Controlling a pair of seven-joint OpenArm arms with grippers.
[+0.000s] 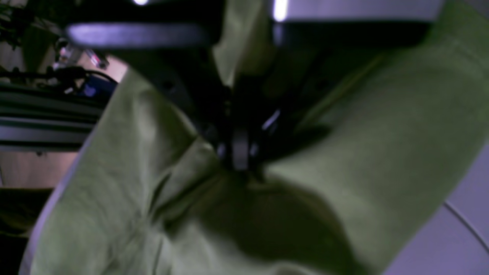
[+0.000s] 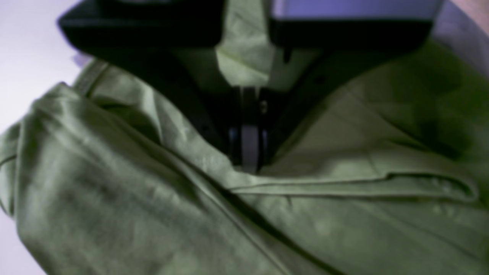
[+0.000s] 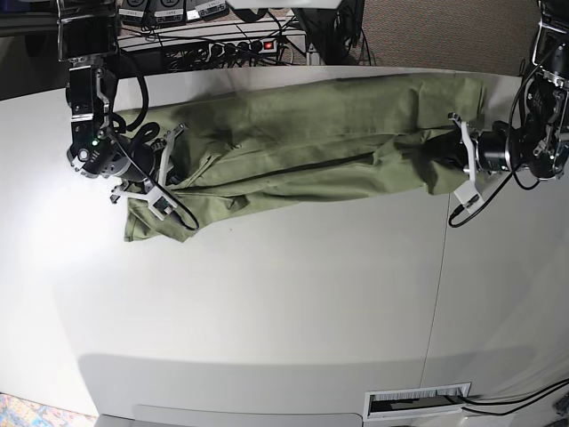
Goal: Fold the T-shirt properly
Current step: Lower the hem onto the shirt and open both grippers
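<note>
The table (image 3: 267, 302) carries the T-shirt (image 3: 311, 142) as 1 long rumpled band across its far half, long axis running from 9 o'clock to 3 o'clock in the base view, both ends gathered into the tools

The right gripper (image 3: 169, 182) sits at the 9 o'clock end, jaws pressed together and pinching a bunch of T-shirt cloth (image 2: 244, 57)

The left gripper (image 3: 458, 160) sits at the 3 o'clock end, likewise pinching the T-shirt (image 1: 237, 53)

Each arm is nearest its own end, and next the left gripper likely lets go of the 3 o'clock end, with the slack middle apt to sag
</note>
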